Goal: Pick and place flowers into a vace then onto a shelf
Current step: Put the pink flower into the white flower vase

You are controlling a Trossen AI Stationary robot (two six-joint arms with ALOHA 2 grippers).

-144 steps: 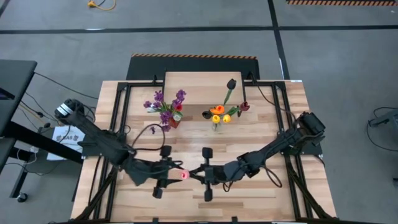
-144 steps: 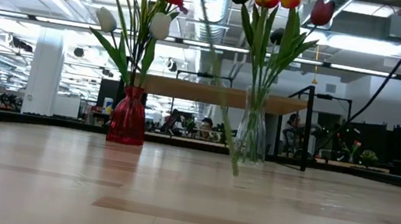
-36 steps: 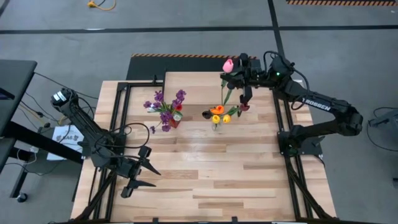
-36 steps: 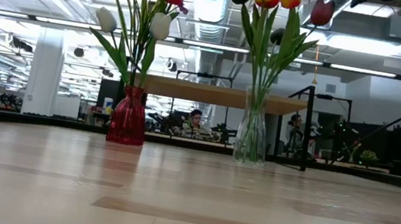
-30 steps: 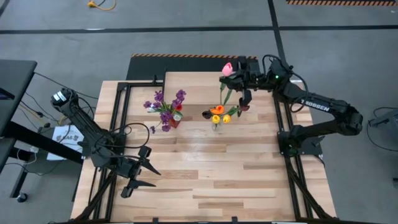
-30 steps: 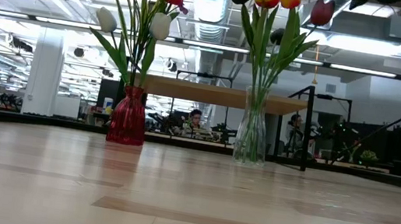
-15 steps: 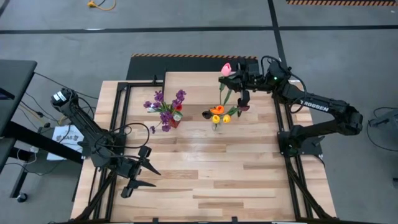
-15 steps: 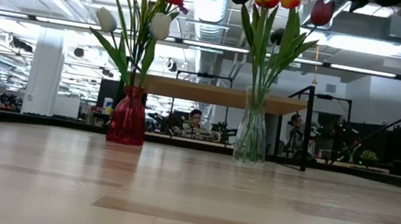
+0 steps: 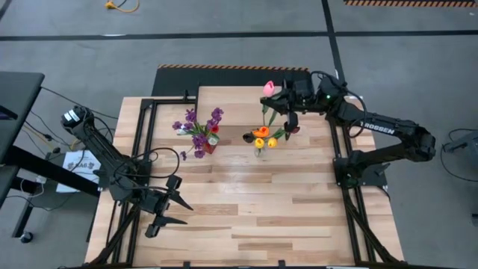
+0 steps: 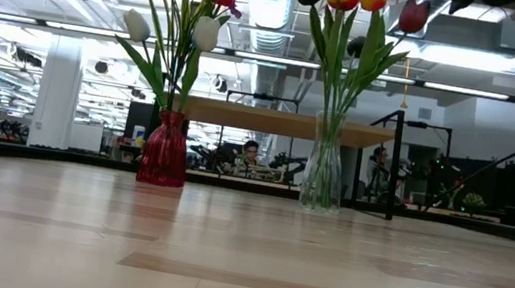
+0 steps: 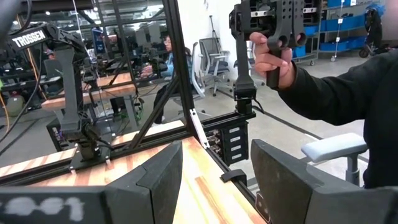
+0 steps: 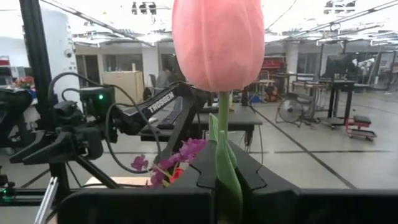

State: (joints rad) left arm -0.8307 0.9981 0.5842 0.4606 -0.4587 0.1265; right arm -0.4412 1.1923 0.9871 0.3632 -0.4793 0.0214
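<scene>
Glossy wood table (image 10: 241,263); clear glass vase (image 10: 323,173).

Between spread dark fingers (image 11: 283,180), a person's hand (image 11: 273,57) grips a black handle (image 11: 273,28).

Even, bright overhead light fell on the surface (image 9: 246,202), with only faint shadows beside the clear vase (image 10: 322,173). Behind that vase, ceiling strip lights glared white. The near planks below it blurred, and the pink tulip (image 12: 217,40) loomed soft-edged.
</scene>
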